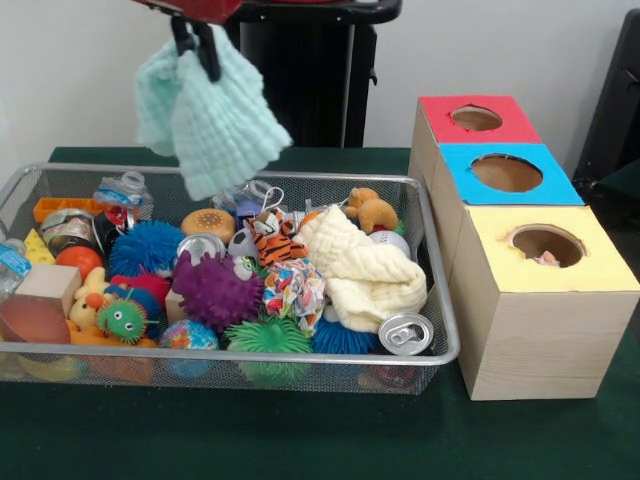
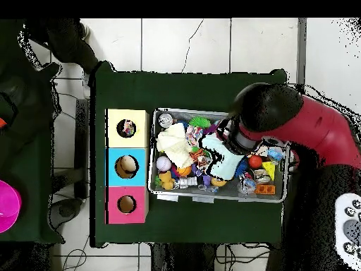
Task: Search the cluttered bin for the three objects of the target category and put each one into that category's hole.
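One mint cloth [image 1: 210,115] hangs from your gripper [image 1: 197,52], jaws pinched shut on its top edge, cloth lifted clear above the wire bin [image 1: 440,300]. Below the jaws, inside the bin: cream cloth [image 1: 365,270] lower and toward the boxes side, purple spiky ball [image 1: 215,292] almost straight under the hanging cloth, blue spiky ball [image 1: 146,247] just beside that, tiger-striped toy [image 1: 275,245] under the cloth's lower corner. Soda can [image 1: 406,333] lies at the bin's near corner, well away from the jaws. Three hole boxes sit in a row beside the bin on the green tabletop [image 1: 300,440], well off to the side of the jaws: red-top box [image 1: 500,125] farthest back, blue-top box [image 1: 460,165], yellow-top box [image 1: 590,270] nearest the camera. Overhead view shows the mint cloth [image 2: 222,161] over the bin's middle, with your red arm [image 2: 310,127] reaching across the bin.
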Tool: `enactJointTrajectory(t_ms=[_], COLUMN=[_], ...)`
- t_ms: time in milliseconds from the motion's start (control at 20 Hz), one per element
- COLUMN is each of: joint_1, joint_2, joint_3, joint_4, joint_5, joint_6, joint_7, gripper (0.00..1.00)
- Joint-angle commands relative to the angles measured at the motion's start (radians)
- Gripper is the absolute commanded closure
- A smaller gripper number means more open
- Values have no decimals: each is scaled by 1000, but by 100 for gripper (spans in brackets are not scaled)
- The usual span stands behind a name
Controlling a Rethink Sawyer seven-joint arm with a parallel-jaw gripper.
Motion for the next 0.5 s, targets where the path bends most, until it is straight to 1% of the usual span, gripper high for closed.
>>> enactJointTrajectory(t_ms=[50,200,500], joint_1=[-88,-114,-131], joint_2=[43,55,58], joint_3=[97,125,156], joint_4=[27,28,13], joint_5=[-99,-111,-145], joint_6=[14,-9,-10], joint_7=[-236,-246,-229], gripper=[100,100,100])
